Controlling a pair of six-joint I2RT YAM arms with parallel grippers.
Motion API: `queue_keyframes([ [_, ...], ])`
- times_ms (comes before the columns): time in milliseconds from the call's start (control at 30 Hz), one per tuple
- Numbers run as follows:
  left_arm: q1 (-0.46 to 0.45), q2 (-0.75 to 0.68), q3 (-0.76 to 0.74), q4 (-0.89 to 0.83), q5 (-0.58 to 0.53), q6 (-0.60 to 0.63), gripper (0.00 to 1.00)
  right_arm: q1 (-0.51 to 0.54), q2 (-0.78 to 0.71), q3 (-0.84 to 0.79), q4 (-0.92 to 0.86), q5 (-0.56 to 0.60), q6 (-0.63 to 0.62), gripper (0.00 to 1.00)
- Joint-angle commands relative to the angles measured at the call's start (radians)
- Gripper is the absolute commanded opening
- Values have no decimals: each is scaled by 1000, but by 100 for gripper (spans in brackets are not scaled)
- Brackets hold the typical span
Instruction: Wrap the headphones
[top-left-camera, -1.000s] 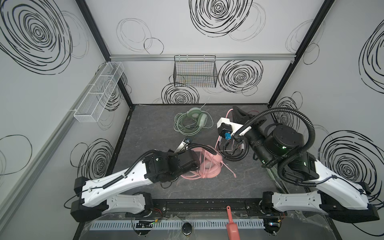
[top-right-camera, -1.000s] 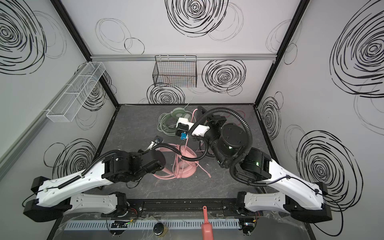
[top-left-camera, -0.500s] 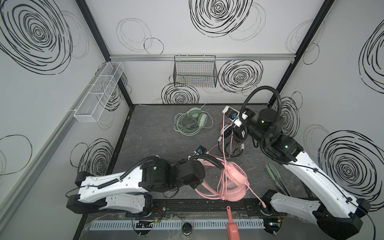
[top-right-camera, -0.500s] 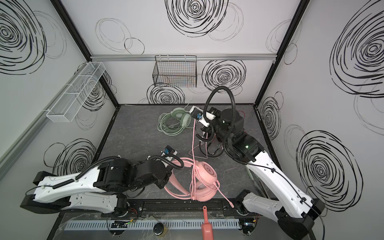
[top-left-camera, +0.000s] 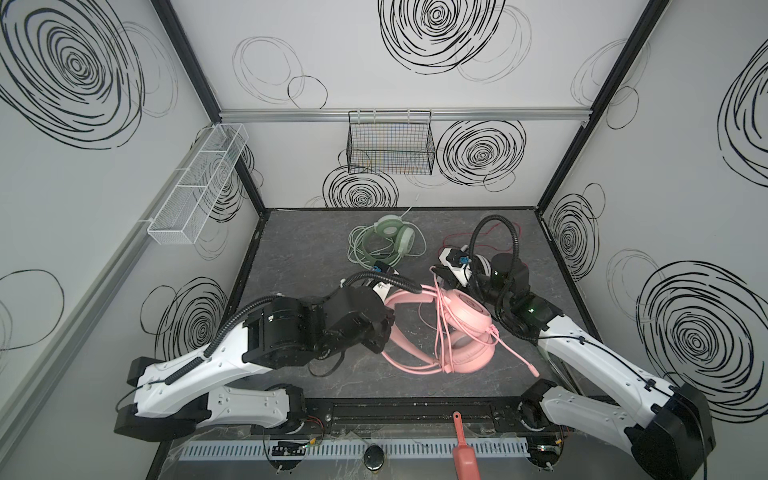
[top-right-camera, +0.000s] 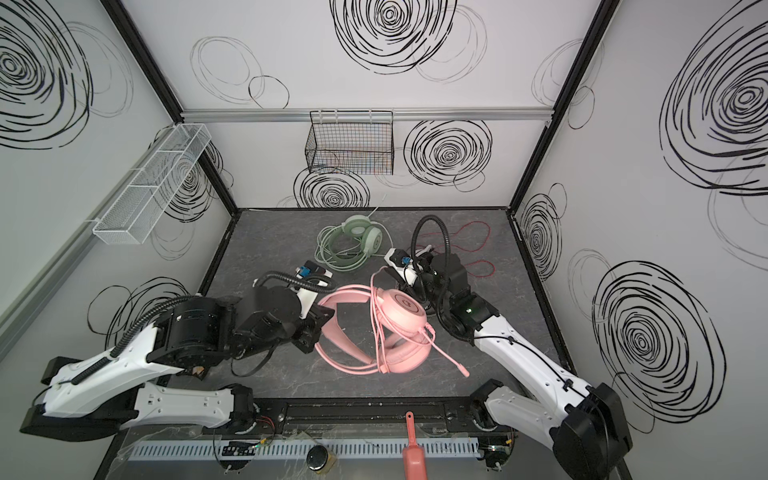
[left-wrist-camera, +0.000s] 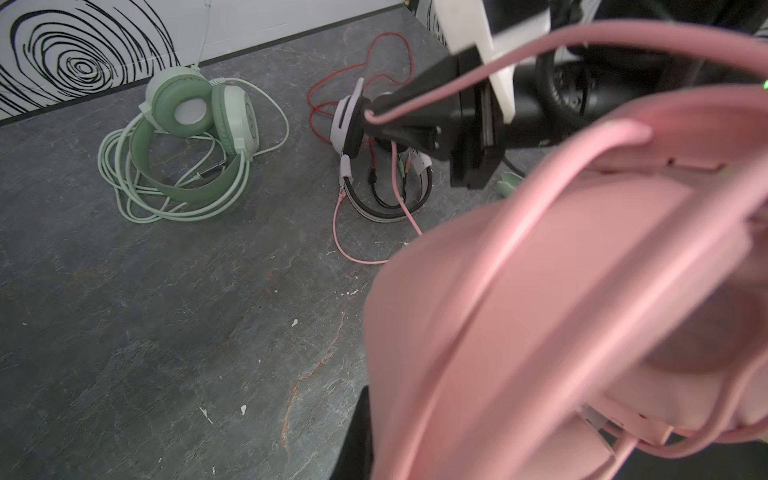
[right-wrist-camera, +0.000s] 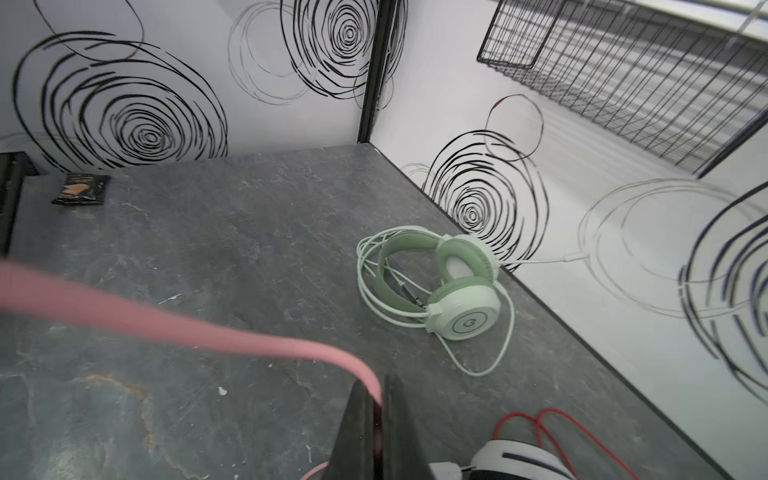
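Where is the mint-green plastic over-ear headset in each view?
In a top view: mint-green headset at the table's far middle.
In a top view: headset, same place.
Left wrist view: beside the white-and-black headset.
Right wrist view: headset below the black wire basket.
Shared landmark: black spiral drawing behind it.

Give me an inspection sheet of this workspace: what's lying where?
Surface: dark stone-look tabletop, pale flecks.
Job's things: pink headset in front; mint-green headset and white-and-black headset lying at the back.
Clutter: dark snack packet by a wall; red scoop at the front edge.
Hands: left hand shut on the pink headset; right hand shut on the pink cable.
Cables: pink cable looped over its headset; pale green cable coiled round its headset; red cable loose.
Surroundings: black wire basket, white mesh tray on swirl-patterned walls.
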Motion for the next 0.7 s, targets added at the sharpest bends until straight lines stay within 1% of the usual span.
queue_keyframes([
  [0, 96, -28, 80, 124, 123, 15, 0, -4, -17, -70, 207, -151, 118, 6],
  [33, 129, -23, 99, 120, 140, 22, 0, -4, -15, -94, 244, -162, 146, 9],
  [133, 214, 10, 184, 101, 181, 47, 0, -4, -10, -155, 321, -166, 207, 12],
  [233, 267, 57, 280, 80, 199, 69, 0, -3, 13, -200, 365, -175, 240, 15],
  [300, 286, 88, 337, 76, 195, 79, 0, -2, 37, -217, 375, -192, 250, 17],
  [467, 325, 162, 452, 82, 176, 93, 0, 2, 94, -251, 417, -285, 268, 20],
  [667, 378, 238, 573, 81, 185, 106, 0, 16, 86, -331, 470, -274, 309, 20],
])
